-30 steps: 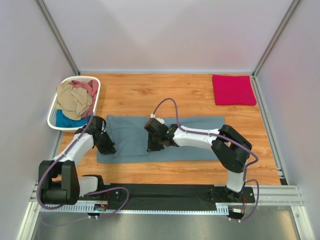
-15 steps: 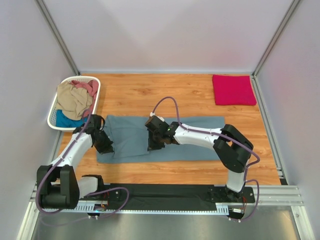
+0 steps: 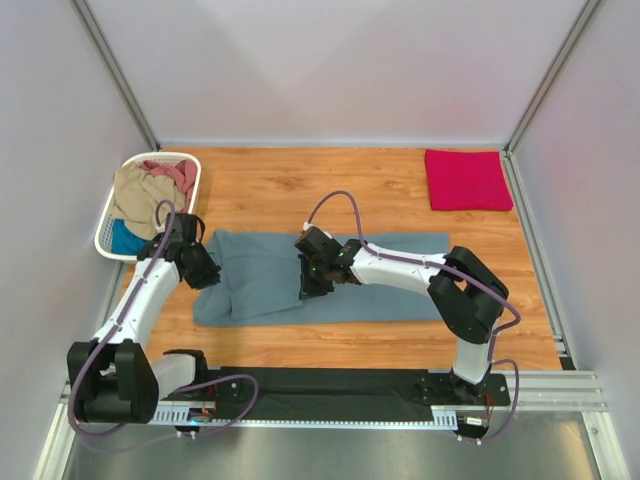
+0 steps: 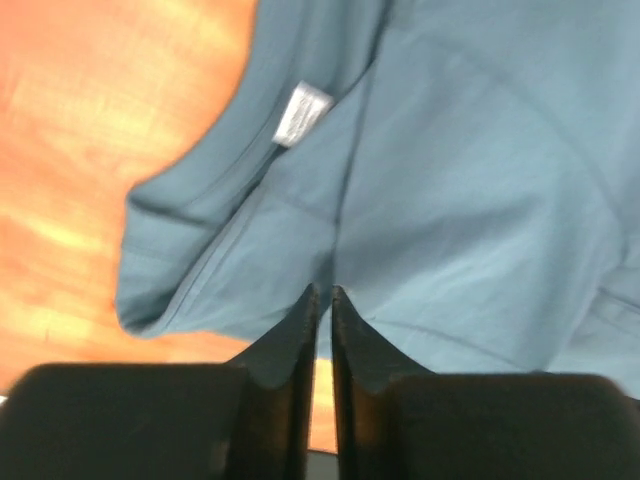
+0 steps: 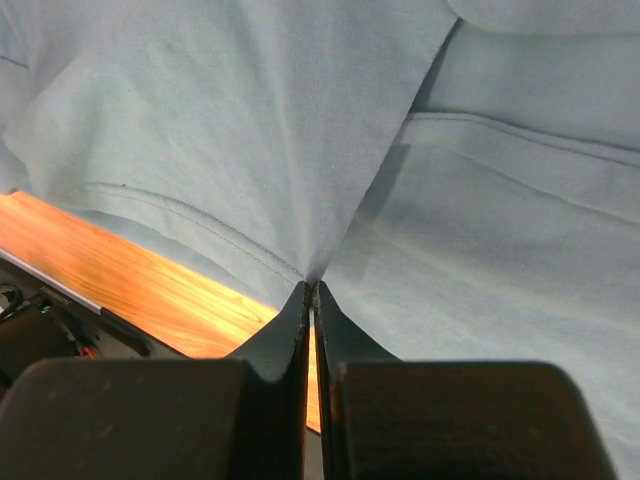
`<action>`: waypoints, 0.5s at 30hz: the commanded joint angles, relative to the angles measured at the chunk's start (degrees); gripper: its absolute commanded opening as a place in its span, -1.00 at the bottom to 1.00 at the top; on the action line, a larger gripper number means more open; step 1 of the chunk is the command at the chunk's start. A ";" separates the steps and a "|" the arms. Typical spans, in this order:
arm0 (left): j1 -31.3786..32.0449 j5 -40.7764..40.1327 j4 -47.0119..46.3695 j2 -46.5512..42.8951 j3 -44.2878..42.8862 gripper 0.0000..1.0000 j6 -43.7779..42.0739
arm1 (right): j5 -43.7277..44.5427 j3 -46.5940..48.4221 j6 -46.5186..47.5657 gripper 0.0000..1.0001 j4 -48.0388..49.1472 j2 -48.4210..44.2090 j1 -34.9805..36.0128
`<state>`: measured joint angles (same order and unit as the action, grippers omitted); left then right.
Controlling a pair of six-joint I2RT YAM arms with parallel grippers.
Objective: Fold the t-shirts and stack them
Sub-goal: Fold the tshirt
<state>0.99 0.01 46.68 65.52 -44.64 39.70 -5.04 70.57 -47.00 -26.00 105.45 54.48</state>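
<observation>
- Left gripper [image 4: 321, 292] is empty above the large slate grey-blue fabric t-shirt [image 3: 390, 285]. Its jaws are nearly together and cloth is lying below the tips.
- Right gripper [image 5: 311, 288] is clamping fully down on a tented fold of the same shirt.
- The shirt is lying on the orange wooden table [image 3: 270, 185], spreading between both grippers and past the right one.
- White collar tag [image 4: 300, 112] is showing just ahead of the left tips.
- Folded crimson-pink t-shirt [image 3: 467, 180] is sitting well apart, beyond the right gripper.
- White slatted basket [image 3: 104, 236] is sitting near the left gripper.

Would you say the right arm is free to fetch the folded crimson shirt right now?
Probably not yet: the right pincer is shut on the grey-blue shirt. Nothing lies between it and the crimson shirt.
</observation>
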 commanded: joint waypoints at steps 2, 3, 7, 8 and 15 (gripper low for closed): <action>-0.29 3.23 -7.47 3.03 -3.78 -0.57 -3.84 | -1.29 0.71 3.23 -0.97 -0.28 2.21 -0.16; -0.29 4.81 -9.04 4.26 -5.61 -0.56 -4.10 | -1.20 0.45 4.28 -0.96 0.07 2.57 -0.25; -0.29 4.39 -8.45 16.09 -12.30 -0.56 -6.73 | 1.16 1.15 6.75 -0.94 -1.76 3.88 -0.25; -0.29 3.95 -7.92 18.22 -13.62 -0.56 -7.18 | 2.48 1.24 7.01 -0.93 -2.12 3.97 -0.34; -0.29 0.08 -6.78 33.60 -22.67 -0.58 -9.55 | 4.95 2.73 9.73 -0.92 -4.58 4.24 -1.22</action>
<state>0.99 1.98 39.55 96.07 -63.46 32.71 -2.85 70.85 -40.38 -27.66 109.43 53.93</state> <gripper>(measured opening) 0.214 0.041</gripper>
